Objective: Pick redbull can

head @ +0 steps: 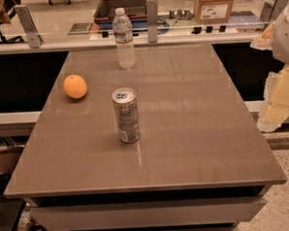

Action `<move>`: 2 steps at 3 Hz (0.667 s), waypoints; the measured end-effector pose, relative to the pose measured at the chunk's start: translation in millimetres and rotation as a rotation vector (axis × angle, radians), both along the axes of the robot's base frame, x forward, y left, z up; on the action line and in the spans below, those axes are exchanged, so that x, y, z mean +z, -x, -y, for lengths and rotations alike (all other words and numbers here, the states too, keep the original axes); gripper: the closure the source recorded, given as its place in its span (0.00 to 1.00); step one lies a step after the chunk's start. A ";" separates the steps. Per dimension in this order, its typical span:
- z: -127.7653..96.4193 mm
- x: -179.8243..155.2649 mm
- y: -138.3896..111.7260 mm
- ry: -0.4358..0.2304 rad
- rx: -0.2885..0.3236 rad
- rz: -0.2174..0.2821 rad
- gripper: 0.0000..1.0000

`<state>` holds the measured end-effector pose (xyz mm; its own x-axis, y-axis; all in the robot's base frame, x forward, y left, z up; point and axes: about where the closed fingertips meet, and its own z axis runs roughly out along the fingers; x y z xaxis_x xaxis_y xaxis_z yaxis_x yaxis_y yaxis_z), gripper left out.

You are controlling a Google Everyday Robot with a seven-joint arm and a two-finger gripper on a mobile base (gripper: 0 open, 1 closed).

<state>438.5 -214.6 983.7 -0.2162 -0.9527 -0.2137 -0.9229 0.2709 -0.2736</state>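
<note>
The redbull can [126,115] stands upright near the middle of the brown table [199,143]. It is slim and silver-grey, with dark printed sides and a blue-marked silver top. My gripper [274,106] hangs at the right edge of the view, beside the table's right side and well to the right of the can. It is pale and cream-coloured, partly cut off by the frame, and it touches nothing.
An orange [75,86] lies to the can's back left. A clear plastic water bottle [124,38] stands at the table's far edge. Beyond it runs a glass-fronted counter with a cardboard box [214,4] and a tray [124,5].
</note>
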 end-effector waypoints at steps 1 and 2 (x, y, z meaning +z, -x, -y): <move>0.0 0.1 0.0 0.000 0.000 0.000 0.00; -2.8 2.2 0.2 -0.023 0.009 0.010 0.00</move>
